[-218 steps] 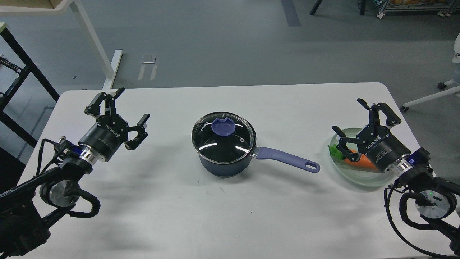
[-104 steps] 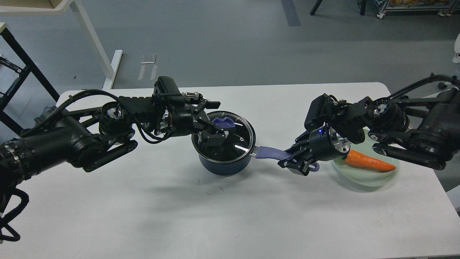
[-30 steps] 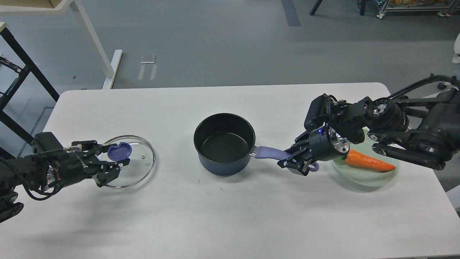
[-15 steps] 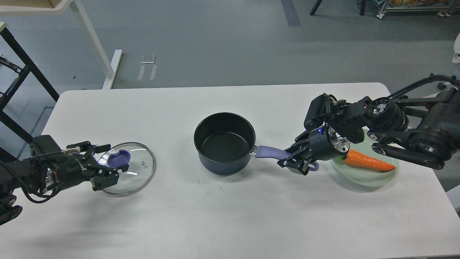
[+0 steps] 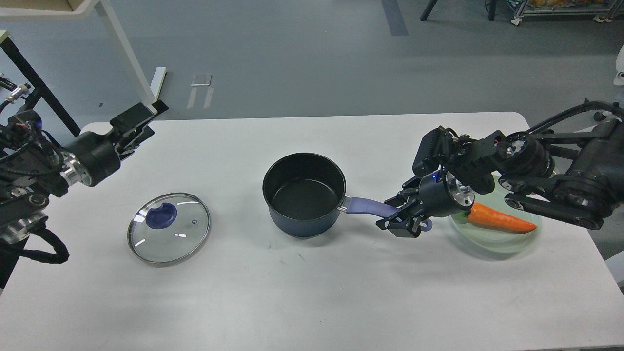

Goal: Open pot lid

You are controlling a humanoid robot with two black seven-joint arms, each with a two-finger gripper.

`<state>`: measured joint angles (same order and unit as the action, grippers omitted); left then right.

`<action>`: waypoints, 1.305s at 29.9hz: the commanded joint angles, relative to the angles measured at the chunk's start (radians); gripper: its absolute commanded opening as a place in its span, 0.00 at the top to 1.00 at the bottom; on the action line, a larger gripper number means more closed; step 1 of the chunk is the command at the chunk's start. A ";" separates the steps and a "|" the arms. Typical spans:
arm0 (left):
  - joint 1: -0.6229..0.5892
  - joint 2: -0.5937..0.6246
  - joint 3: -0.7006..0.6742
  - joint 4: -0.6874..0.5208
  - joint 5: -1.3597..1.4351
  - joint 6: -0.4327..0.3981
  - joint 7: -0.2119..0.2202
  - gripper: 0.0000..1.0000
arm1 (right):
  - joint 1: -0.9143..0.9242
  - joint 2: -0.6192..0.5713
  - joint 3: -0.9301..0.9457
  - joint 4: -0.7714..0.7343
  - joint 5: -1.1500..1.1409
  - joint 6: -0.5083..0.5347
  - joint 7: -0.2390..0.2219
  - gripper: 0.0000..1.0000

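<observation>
The navy pot (image 5: 304, 195) stands uncovered at the table's middle, its black interior showing. Its purple handle (image 5: 365, 205) points right. The glass lid (image 5: 169, 227) lies flat on the table left of the pot, with its blue knob (image 5: 161, 215) up. My left gripper (image 5: 144, 117) is raised over the table's far left corner, well away from the lid, open and empty. My right gripper (image 5: 403, 222) is open around the far end of the pot's handle.
A pale green plate (image 5: 492, 242) with an orange carrot (image 5: 502, 219) sits at the right, partly behind my right arm. A white table leg (image 5: 124, 53) and a black frame (image 5: 29, 73) stand beyond the table's left end.
</observation>
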<state>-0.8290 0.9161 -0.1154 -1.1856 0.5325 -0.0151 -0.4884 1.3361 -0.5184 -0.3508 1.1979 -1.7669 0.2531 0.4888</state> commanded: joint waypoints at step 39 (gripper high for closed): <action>0.229 -0.359 -0.391 0.219 -0.480 -0.332 0.123 0.01 | -0.741 -0.063 0.826 -0.012 1.713 -0.173 0.000 0.01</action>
<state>-0.6394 0.5819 -0.4487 -0.9706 0.0514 -0.3221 -0.3823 0.6529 -0.6194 0.4126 1.1873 -0.0545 0.0795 0.4887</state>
